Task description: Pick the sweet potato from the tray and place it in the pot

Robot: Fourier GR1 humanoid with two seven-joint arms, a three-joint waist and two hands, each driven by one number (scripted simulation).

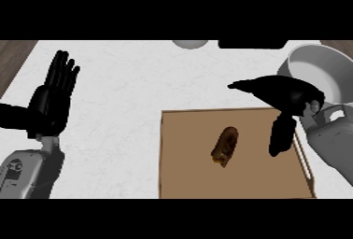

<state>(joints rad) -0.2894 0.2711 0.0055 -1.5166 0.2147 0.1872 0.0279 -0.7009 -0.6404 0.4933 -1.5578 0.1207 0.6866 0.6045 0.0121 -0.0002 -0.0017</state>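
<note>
Brown sweet potato [225, 146] is seen ungrasped on the tray [193, 177], the right hand [286, 100] poised open-fingered beside it, the pot [318, 70] unfilled, the left hand [53, 95] rested open.

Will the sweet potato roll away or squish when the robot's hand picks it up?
The sweet potato looks long and rounded, so it may roll sideways on the flat tray if nudged. It looks solid, so probably stiff, not squishy. Its tapered ends might slip, so the open right hand above the tray would likely do best grabbing its middle.
</note>
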